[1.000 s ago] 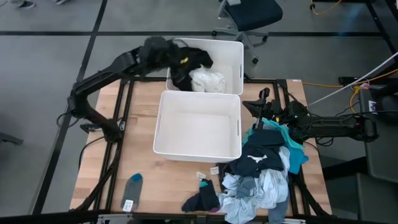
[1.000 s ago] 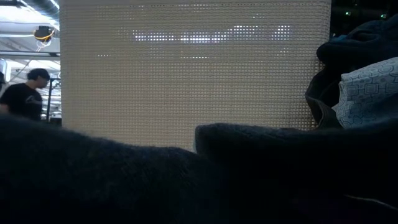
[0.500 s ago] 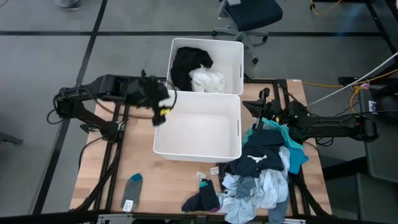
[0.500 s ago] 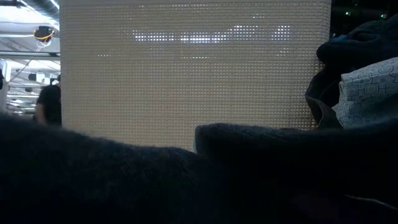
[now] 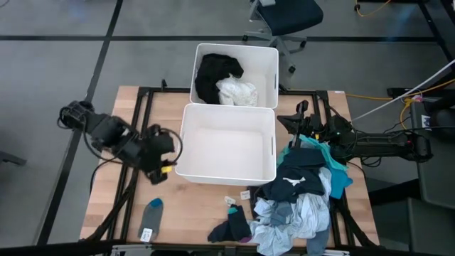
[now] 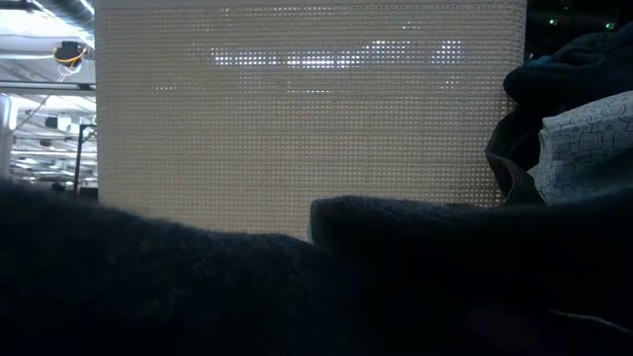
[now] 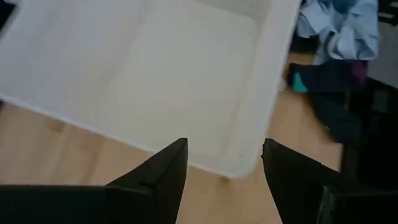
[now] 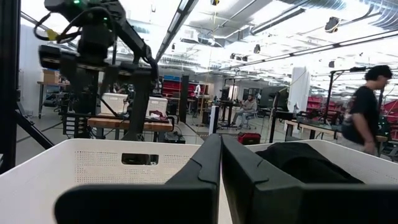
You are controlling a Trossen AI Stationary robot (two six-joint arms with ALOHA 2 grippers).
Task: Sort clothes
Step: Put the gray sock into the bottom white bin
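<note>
The left gripper (image 5: 161, 169), jaws open and empty, hovers beside the near bin (image 5: 226, 174); the right gripper (image 5: 302, 112), jaws closed, waits near the worktop's (image 5: 192, 206) right edge.

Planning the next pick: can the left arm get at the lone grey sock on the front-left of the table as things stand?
Probably yes. The left gripper is open and empty beside the near bin, and the grey sock lies alone on bare table just in front of it, nothing between. The right gripper sits shut on the far side.
</note>
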